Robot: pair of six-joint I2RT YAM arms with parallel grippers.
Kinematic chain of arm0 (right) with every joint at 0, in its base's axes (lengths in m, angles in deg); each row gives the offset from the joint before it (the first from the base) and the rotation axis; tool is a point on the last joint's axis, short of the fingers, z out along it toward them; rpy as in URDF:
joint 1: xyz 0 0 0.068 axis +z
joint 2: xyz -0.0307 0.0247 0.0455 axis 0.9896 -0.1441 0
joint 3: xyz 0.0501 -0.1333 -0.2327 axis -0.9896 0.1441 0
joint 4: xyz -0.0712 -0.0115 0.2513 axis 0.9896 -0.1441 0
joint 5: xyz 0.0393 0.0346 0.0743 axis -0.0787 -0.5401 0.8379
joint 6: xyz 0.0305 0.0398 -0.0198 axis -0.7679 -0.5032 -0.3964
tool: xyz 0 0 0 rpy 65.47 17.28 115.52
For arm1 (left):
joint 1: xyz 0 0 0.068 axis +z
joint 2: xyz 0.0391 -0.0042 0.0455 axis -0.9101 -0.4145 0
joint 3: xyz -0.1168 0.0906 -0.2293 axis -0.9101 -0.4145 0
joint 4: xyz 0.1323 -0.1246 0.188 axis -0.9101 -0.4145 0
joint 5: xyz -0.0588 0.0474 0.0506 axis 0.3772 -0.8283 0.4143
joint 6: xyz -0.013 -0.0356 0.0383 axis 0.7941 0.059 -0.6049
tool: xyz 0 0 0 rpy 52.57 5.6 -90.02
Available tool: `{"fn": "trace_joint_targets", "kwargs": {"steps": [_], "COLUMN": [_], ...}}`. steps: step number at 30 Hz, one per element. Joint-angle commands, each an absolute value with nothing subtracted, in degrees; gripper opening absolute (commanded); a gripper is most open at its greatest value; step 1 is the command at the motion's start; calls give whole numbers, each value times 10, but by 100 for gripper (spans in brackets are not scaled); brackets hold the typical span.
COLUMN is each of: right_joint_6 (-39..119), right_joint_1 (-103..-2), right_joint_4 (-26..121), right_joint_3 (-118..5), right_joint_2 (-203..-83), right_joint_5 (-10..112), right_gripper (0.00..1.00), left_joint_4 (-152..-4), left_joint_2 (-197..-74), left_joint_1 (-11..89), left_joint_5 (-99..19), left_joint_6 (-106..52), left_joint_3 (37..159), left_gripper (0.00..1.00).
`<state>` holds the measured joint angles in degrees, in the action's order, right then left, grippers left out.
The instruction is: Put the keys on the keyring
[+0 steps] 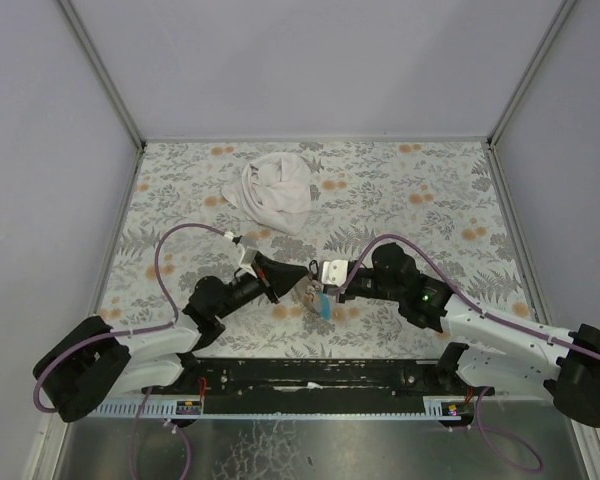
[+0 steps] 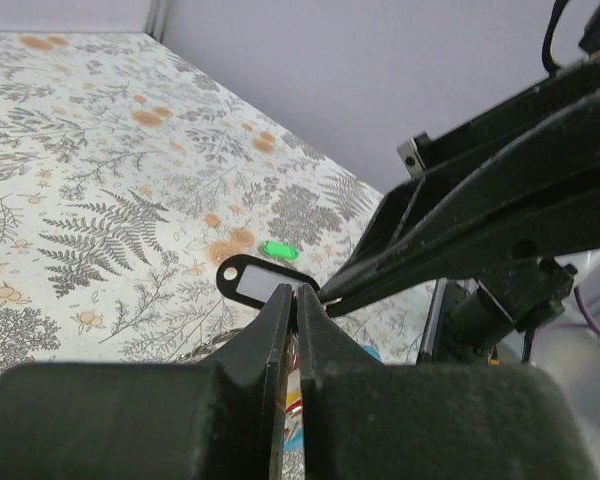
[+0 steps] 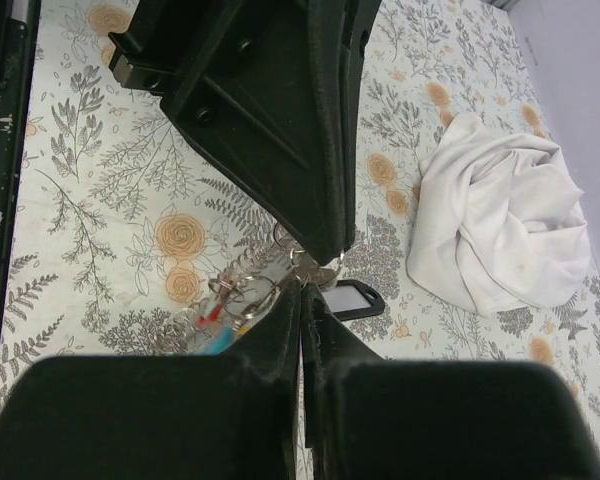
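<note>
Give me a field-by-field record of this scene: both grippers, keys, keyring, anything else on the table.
left gripper: shut, tip meeting the other arm's
right gripper: shut, tip at the metal rings
keyring: metal rings right at both tips
keys: bunched by the rings; threaded or not, cannot tell
black tag: beside the rings
white cloth: crumpled on the table, far side, apart

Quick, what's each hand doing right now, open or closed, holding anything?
Left hand: closed, tips at the keyring; whether it grips anything cannot be told.
Right hand: closed, tips meeting the left's; a grip cannot be told.
</note>
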<state>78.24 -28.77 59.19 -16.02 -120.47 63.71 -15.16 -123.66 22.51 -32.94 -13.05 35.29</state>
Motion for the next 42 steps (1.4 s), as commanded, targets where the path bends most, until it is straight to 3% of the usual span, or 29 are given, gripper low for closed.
{"fn": "trace_joint_targets", "kwargs": {"steps": [1, 11, 17, 26, 42], "right_joint_6": [750, 776, 817, 845, 858], "right_joint_1": [-269, -267, -267, -267, -266], "right_joint_4": [629, 605, 542, 494, 454], "right_joint_3": [-147, -156, -194, -245, -272], "right_joint_2": [-1195, -1185, -1185, -1210, -1212], "right_joint_5": [660, 613, 586, 611, 635], "right_gripper": [0, 0, 0, 0, 0], "left_joint_4": [-31, 6, -113, -276, -432], "left_joint_2": [-1247, -1276, -1222, -1151, -1150], "left_joint_1": [216, 209, 210, 225, 244], "left_joint_5": [-456, -444, -405, -313, -174], "left_joint_6": [-107, -104, -164, -270, -378], "left_joint_3": [352, 340, 353, 392, 456], "left_gripper": [0, 0, 21, 38, 46]}}
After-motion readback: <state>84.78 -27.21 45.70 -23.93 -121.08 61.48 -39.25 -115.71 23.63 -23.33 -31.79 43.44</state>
